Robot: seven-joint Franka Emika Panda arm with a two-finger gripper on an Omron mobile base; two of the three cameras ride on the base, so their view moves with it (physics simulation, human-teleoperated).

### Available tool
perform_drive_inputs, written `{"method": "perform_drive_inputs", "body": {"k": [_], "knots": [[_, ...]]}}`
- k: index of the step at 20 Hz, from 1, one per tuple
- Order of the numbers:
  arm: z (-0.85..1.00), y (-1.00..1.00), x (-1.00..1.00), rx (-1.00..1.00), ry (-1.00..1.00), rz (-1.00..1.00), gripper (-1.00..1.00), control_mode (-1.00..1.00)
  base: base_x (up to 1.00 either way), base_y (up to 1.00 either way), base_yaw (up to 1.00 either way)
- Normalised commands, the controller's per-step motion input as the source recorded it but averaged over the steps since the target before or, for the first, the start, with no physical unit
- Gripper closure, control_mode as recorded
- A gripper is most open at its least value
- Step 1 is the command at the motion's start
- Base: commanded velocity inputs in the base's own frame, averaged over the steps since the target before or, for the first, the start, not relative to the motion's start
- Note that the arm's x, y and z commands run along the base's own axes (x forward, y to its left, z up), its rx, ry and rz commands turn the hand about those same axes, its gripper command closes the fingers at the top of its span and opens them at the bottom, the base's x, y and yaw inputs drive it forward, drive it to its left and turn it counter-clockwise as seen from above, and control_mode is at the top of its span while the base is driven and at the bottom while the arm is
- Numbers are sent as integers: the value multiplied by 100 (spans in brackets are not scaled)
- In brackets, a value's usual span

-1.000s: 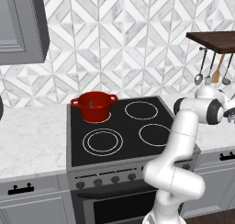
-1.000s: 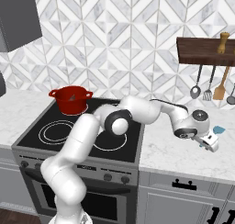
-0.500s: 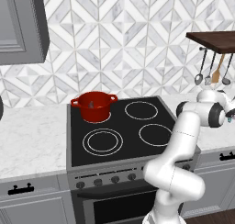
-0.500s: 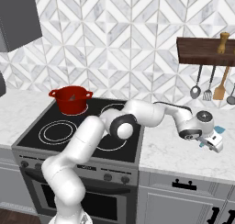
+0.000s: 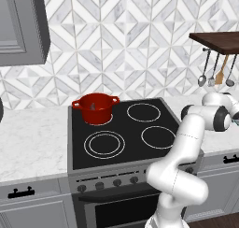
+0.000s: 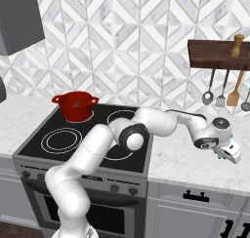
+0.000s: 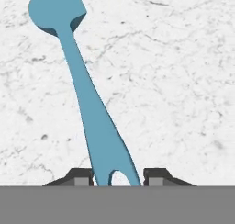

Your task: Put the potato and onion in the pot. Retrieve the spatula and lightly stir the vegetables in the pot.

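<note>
Gripper [image 7: 117,175] is open around the spatula's handle end, out over the marble worktop [image 6: 180,164] right of the stove, and it has moved a touch lower than a second ago. Pickup isn't done yet. Far across the stove [image 5: 126,138], the pot [image 5: 95,108] waits for stirring.
</note>
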Motion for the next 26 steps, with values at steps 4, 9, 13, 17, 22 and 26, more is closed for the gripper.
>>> {"method": "perform_drive_inputs", "body": {"k": [4,9,13,17,22,26], "knots": [[-26,29,0,0,10,5,100,-100,0,0,0],[15,65,-15,0,0,8,100,-100,0,0,0],[67,99,-46,0,-18,2,100,-100,0,0,0],[69,100,-64,-2,-21,0,100,-100,0,0,0],[71,100,-62,-6,-9,0,100,-100,0,0,0],[91,100,-47,-1,0,0,100,-100,0,0,0]]}}
